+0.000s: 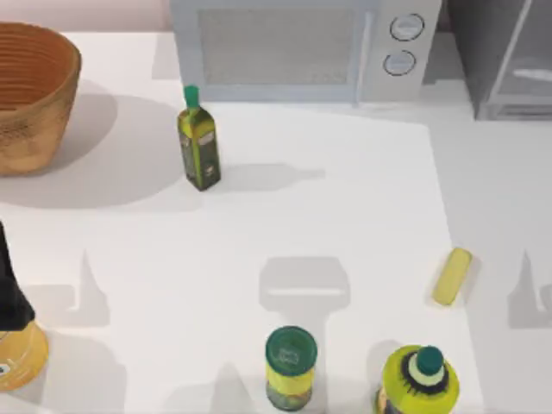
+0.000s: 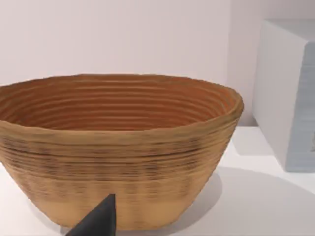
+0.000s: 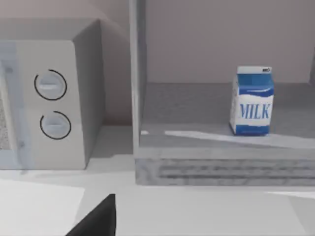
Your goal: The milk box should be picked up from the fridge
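1. One milk box [image 3: 251,101] stands inside the fridge [image 3: 216,162], seen from the right wrist view. It is a small blue carton with a white band across the middle of the front and the word MILK in blue letters on the white band.
2. The carton stands upright on the grey floor of the fridge, so its long axis is vertical and its folded top points up. The printed face is turned toward the open front of the fridge.
3. In the top view the fridge [image 1: 509,60] is at the far right corner of the surface [image 1: 345,224], just beside the white microwave [image 1: 302,47] with two round dials.
4. The right gripper [image 3: 96,219] is in front of the fridge, well apart from the milk box, and holds nothing that I can see. I cannot tell how far it is open.
5. The left gripper [image 2: 96,219] faces the woven basket [image 2: 118,147] at the far left of the surface. I cannot tell its opening either.
6. On the surface there are also a green oil bottle [image 1: 198,142], a jar with a green lid [image 1: 291,366], a small pale-yellow block [image 1: 452,276] and a yellow bottle [image 1: 418,379].
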